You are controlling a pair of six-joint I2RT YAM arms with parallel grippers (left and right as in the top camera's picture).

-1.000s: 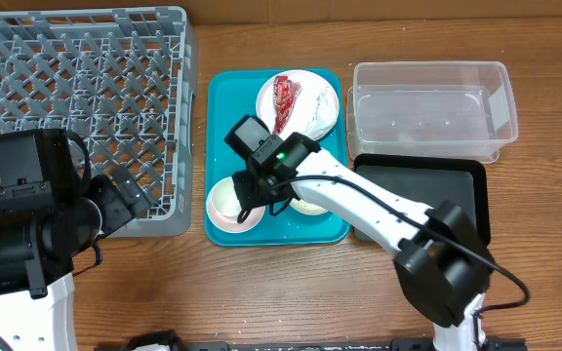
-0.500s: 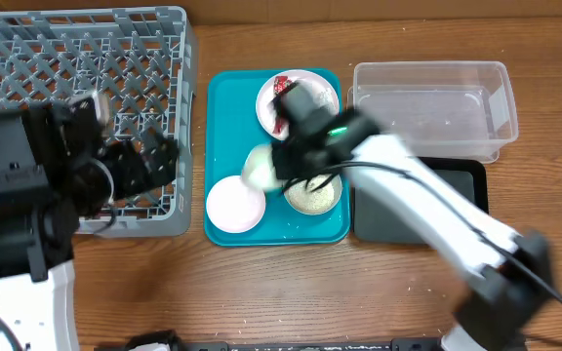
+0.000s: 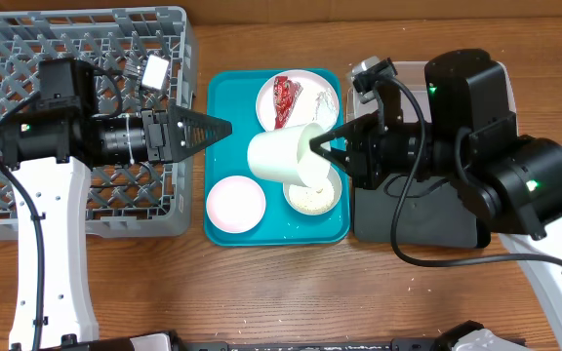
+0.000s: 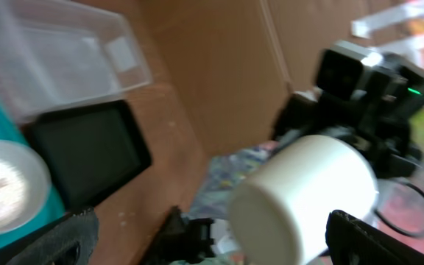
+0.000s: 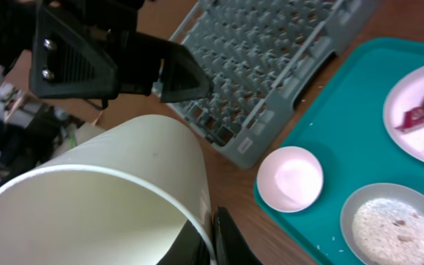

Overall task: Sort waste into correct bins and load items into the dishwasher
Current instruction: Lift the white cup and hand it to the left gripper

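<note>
The right gripper [image 3: 330,146], pinching a white cup [image 3: 281,156] by its rim over the tray [image 3: 224,117], is presenting it to the wide-open left gripper [image 3: 211,130], which likely must grasp it next for the rack [image 3: 27,44].

Paper cup [image 3: 279,156] hangs sideways over the middle of the teal tray [image 3: 224,97], pinched at the rim by the right gripper [image 3: 318,154], blocking the straight line across. Left gripper [image 3: 218,128], fingers spread, points in from the dish rack [image 3: 76,58] side; only a narrow open gap separates it from the cup. Underneath: small bowl [image 3: 235,203] near left, rice bowl [image 3: 312,198] near right, plate [image 3: 305,97] far. Right arm overhangs the clear bin [image 4: 65,51] and black bin [image 4: 87,158]. Bare table [image 3: 261,292] along the near edge.
</note>
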